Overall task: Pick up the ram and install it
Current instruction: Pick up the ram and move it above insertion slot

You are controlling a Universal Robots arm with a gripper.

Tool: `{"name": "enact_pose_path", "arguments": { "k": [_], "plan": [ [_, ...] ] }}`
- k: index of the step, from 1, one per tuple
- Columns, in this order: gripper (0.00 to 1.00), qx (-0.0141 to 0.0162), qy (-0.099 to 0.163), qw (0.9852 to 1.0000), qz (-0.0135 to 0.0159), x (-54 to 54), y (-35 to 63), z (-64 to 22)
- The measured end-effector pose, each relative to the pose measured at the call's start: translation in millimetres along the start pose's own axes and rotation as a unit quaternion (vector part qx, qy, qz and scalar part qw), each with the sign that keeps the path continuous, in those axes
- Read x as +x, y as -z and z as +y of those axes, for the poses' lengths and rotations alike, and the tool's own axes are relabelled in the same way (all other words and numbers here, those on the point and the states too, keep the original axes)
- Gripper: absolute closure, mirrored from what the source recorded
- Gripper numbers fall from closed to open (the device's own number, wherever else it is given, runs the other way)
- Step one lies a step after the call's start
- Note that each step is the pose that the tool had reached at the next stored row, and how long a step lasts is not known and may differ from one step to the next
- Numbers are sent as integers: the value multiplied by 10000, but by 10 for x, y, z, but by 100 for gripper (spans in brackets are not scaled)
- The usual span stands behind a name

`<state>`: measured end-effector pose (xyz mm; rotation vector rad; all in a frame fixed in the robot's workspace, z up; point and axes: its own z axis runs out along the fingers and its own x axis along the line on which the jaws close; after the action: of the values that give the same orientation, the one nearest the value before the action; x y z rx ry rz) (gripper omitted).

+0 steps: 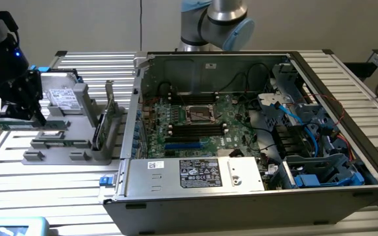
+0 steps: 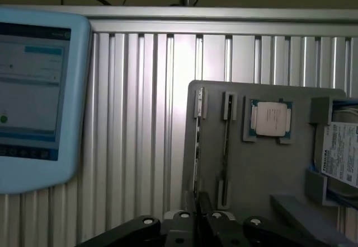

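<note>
1. The gripper hangs over the grey parts tray at the exterior view's left, well apart from the open computer case.
2. Its fingers are pressed together on the thin edge of the ram.
3. The ram stands edge-up in line with the tray's outer slot; it has left the slot.
4. A processor chip lies in the tray nearby.

The hard drive in the grey holder has a white label that appears to read Toshiba; its finer print is illegible. Low in the middle of the exterior view, the power supply bears a white sticker too small to read. The tablet screen text is blurred.
</note>
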<state>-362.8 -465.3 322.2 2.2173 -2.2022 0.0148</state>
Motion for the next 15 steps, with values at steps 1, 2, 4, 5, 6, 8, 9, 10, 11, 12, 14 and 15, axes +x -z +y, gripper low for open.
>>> {"name": "enact_pose_path", "arguments": {
  "k": [1,2,4,5,6,8,9,10,11,12,14,15],
  "plan": [
    [86,-1,3,10000,-2,11,45,-22],
    [86,-4,7,10000,-5,21,94,-48],
    [86,-7,16,10000,-15,34,184,-96],
    [86,-9,20,10000,-19,41,229,-121],
    [86,-10,24,10000,-24,48,275,-147],
    [86,-14,30,10000,-33,61,365,-200],
    [86,-15,33,10000,-37,67,410,-228],
    [86,-17,34,10000,-39,74,455,-260],
    [86,-19,35,10000,-42,81,500,-294],
    [86,-21,36,10000,-44,88,548,-332],
    [86,-26,36,10000,-47,102,638,-411],
    [86,-29,36,10000,-48,107,684,-453]
  ]
}}
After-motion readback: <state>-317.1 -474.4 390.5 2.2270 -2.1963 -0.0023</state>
